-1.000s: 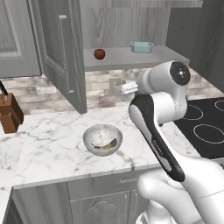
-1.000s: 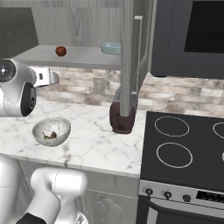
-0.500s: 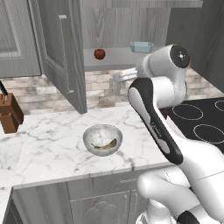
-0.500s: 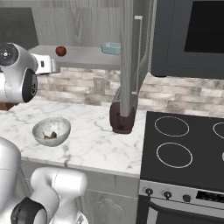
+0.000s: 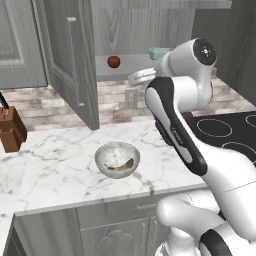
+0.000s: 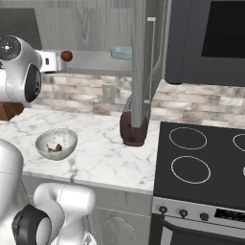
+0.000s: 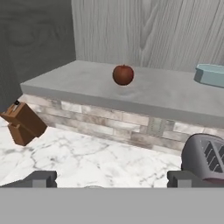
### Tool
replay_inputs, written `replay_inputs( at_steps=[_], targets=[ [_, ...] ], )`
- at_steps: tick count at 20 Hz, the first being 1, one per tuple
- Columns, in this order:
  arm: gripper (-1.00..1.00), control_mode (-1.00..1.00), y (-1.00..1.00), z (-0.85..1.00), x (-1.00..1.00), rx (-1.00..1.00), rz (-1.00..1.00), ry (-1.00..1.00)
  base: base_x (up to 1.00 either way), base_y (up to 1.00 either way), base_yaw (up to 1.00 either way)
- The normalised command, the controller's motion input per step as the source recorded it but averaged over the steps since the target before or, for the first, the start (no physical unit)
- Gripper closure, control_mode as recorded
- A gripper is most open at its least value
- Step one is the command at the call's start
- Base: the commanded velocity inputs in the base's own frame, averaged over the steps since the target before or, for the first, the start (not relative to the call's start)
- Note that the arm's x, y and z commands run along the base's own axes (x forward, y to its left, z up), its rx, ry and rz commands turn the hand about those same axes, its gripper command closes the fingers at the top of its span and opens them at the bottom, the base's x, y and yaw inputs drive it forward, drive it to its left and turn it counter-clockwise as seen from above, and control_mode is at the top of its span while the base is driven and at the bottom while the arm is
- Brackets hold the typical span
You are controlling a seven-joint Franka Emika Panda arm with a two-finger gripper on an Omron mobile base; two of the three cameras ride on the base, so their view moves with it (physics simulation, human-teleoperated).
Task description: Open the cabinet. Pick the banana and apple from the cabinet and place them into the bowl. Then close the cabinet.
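Marble-patterned white counter (image 5: pixel 55 165) is backed by a brick splashback, with a black stove (image 6: pixel 201 167) alongside. The bowl (image 5: pixel 117 159), holding the banana (image 5: pixel 122 165), is set on it. The apple (image 7: pixel 123 75) is seen on the open cabinet (image 5: pixel 75 65) shelf. The gripper (image 7: pixel 111 178) is spread wide, empty.

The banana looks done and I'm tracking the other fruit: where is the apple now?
The apple sits on the open cabinet shelf, left of the light-blue dish, above the backsplash, in the hand view centre.

Apple (image 7: pixel 123 74) on cabinet (image 7: pixel 144 94) shelf; bowl (image 5: pixel 117 159) on counter (image 5: pixel 60 165) below.
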Motion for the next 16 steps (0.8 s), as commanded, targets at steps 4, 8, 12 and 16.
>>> replay_inputs(
  at_steps=[4,8,12,16],
  targets=[
    [-1.00,-1.00,0.00,0.00,0.23,0.00,-0.02,0.00,0.00,0.00,0.00],
    [-1.00,-1.00,0.00,0.00,0.34,0.00,-0.02,0.00,0.00,0.00,0.00],
    [-1.00,-1.00,0.00,0.00,0.37,0.00,-0.01,0.00,0.00,0.00,0.00],
    [-1.00,-1.00,0.04,0.00,0.40,0.00,-0.01,0.00,0.00,0.00,0.00]
  ],
)
